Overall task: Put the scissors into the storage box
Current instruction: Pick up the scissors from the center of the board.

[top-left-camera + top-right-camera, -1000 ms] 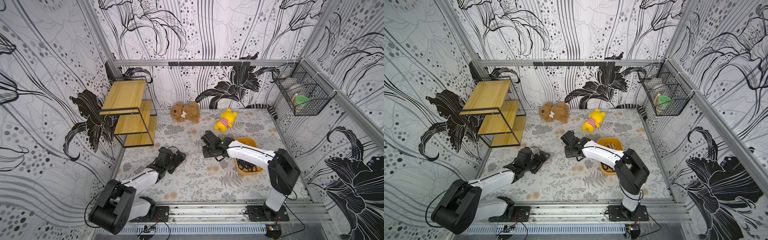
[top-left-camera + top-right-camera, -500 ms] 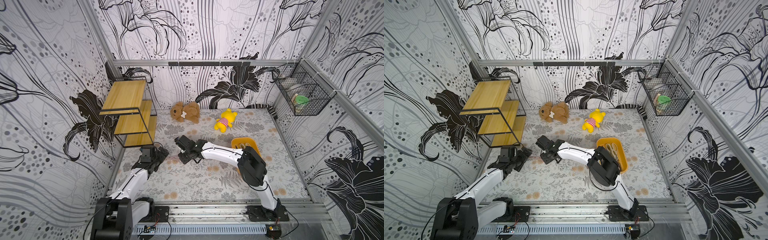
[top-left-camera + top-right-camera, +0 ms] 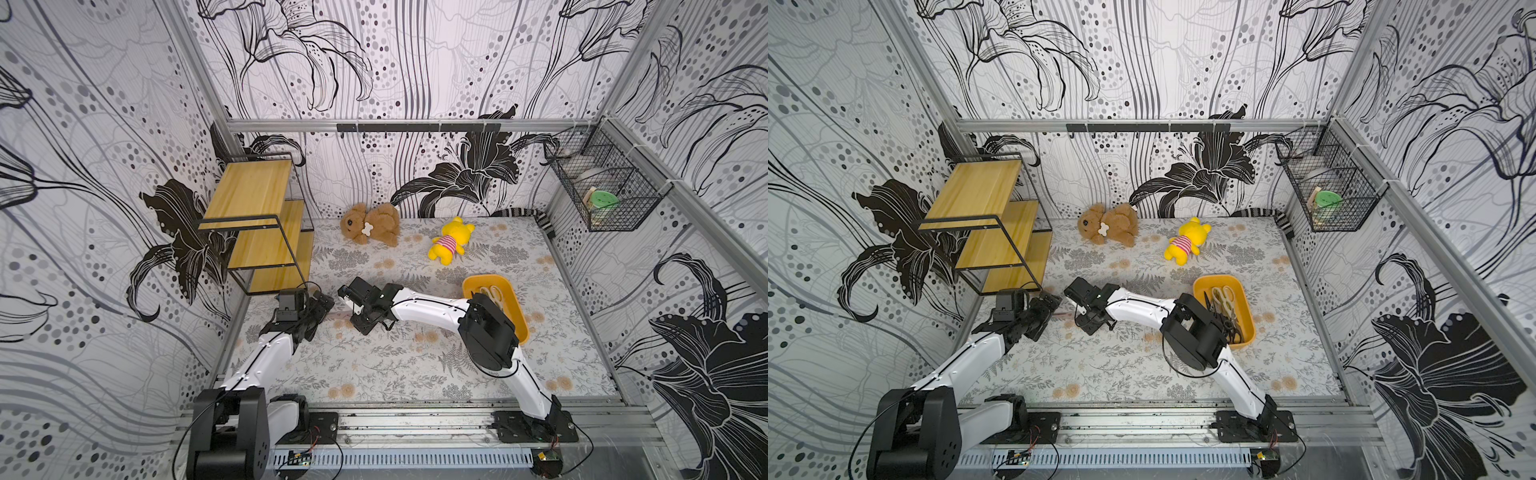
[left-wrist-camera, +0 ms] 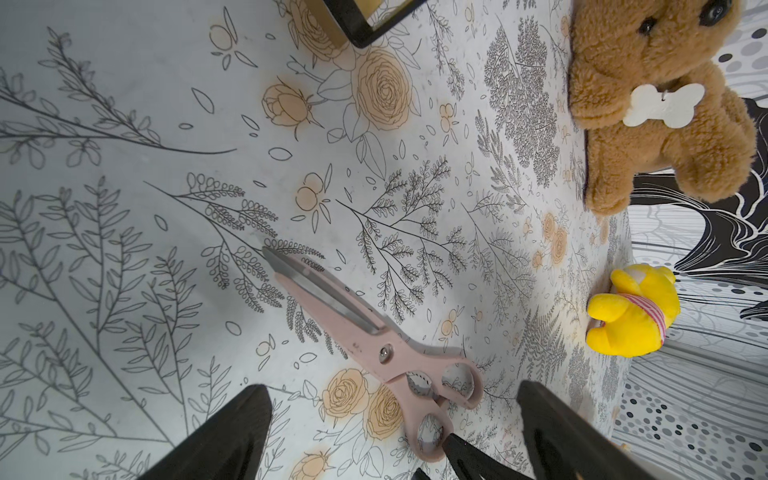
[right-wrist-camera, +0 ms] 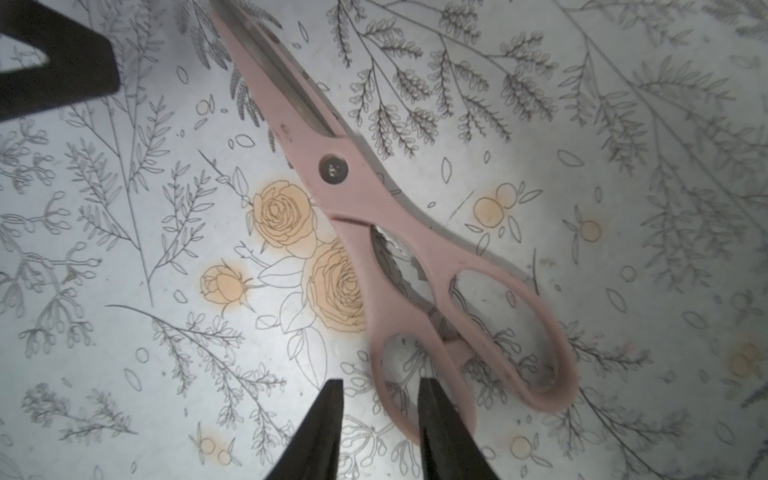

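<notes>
step: grasping pink scissors (image 5: 340,166) | place: flat on table, well apart from box (image 3: 1200,286) | right gripper (image 5: 380,380): narrow, straddling handle loop, not clamped | left gripper (image 4: 390,384): wide, empty | next, likely: pinch firmly, lift, carry to box

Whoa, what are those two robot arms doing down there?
They are tidying scissors into the orange-yellow storage box, which already holds several pairs. One pink pair lies flat on the flowery table, outside the box. The right gripper is open, with its fingers on either side of a handle ring, ready to grab. The left gripper is open too, close by the same pair. Nothing is lifted yet.
</notes>
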Controlling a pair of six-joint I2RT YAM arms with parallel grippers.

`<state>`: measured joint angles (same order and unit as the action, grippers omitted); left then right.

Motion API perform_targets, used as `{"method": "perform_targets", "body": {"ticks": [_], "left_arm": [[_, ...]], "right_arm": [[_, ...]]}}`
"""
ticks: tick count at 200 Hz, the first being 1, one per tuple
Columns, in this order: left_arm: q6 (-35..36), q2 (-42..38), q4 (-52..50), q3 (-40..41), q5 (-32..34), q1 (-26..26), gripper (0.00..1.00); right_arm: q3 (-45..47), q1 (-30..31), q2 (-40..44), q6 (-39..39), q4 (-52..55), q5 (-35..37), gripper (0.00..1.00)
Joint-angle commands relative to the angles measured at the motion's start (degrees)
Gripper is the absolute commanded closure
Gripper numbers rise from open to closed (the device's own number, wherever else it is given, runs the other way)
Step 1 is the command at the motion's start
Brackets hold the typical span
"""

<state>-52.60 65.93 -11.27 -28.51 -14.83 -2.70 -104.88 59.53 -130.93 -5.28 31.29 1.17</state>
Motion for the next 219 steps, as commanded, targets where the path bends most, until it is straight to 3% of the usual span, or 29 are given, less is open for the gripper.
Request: {"method": "perform_targets", "body": {"ticks": [1,70,131,180,219], "left_arm": [[0.9,-0.82,1.28,0.56,-0.42,-0.56,0.03],[1.18,-1.25,1.01,0.83,-0.35,-0.9,0.03],[1.09,-1.38,1.29,1.0,-0.45,-1.17,0.03],[1.03,-1.46,1.26,1.09,-0.43,-1.27,0.03],[1.08,-1.66,1.08,1.0,-0.37,-1.31,0.03]], "right_arm": [[-0.76,0.44,-1.36,1.65,1.06,-0.75,0.66],[-3.04,0.76,-4.21,3.69,5.32,2.63,0.7],[-5.07,0.73,-7.2,7.15,14.02,6.64,0.81],[-2.86,0.84,-7.53,8.08,14.21,5.97,1.0],[-0.92,1.08,-6.68,8.36,12.3,6.82,1.0]]}}
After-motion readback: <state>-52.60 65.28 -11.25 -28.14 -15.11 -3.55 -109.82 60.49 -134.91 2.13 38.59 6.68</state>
